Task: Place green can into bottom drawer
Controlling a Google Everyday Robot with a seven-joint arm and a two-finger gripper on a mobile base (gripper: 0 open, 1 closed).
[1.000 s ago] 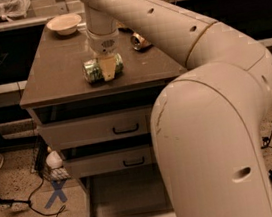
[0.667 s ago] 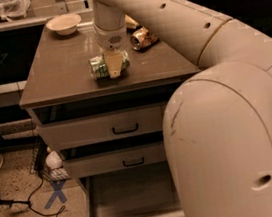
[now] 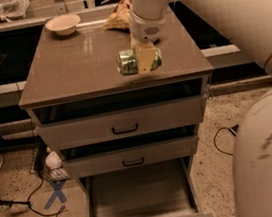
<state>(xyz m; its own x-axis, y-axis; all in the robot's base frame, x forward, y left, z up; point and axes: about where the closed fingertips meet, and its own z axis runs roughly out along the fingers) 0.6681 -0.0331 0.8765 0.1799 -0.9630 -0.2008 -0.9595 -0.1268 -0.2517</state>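
Observation:
The green can [image 3: 128, 62] is on its side, green-and-white label with a silver end facing left. It is over the front part of the cabinet top [image 3: 70, 69] and seems slightly raised above it. My gripper [image 3: 141, 60] comes down from the white arm [image 3: 148, 8] and is shut on the can, with one tan finger [image 3: 145, 58] across its front. The bottom drawer [image 3: 138, 193] is pulled out below, a wide shallow tray with a bare grey floor.
A white bowl [image 3: 63, 24] and a crumpled snack bag [image 3: 120, 13] sit at the back of the cabinet top. The two upper drawers, with black handles [image 3: 125, 129], stand slightly open. My bulky arm segment [image 3: 269, 157] fills the right. Cables and blue tape [image 3: 55, 195] lie on the floor at left.
The gripper has carried the can to the right over the cabinet top. My arm has moved to the right, so the open bottom drawer shows more fully.

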